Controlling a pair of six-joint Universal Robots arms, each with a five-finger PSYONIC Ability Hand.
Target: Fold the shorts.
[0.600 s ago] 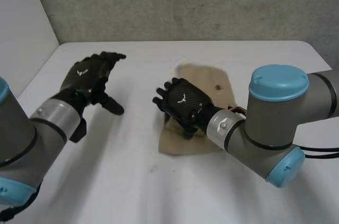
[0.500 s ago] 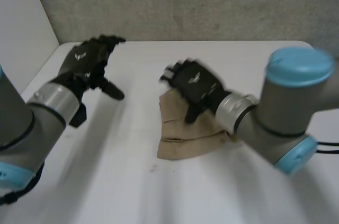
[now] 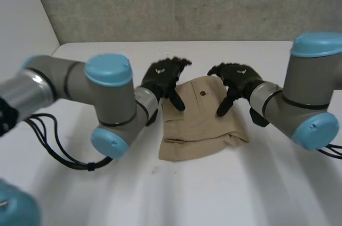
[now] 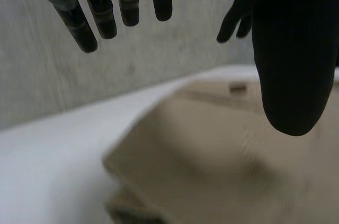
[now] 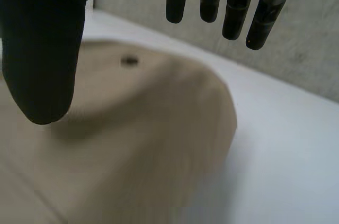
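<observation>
The shorts [image 3: 200,119] lie near the middle of the white table [image 3: 107,194], between the two hands. Their long axis runs from the robot's side toward the far wall, leaning slightly to the right at the near end. The end with the dark button [image 3: 202,93] points toward the wall; the end with the stacked folded layers points toward the robot.

The left hand [image 3: 163,79] is positioned over the far left corner of the shorts, with its arm reaching in across the table from the left. In the left wrist view its fingers [image 4: 100,15] are straight and spread away from the thumb, released and holding nothing.

The right hand [image 3: 235,79] is positioned over the far right corner, thumb angled down toward the cloth. In the right wrist view its fingers [image 5: 235,9] are straight and apart from the thumb, released, with nothing between them. Contact between either thumb and the cloth cannot be determined.

The shorts are tan, folded into a compact block, smooth on top, with a rounded far edge and a rumpled near right corner
</observation>
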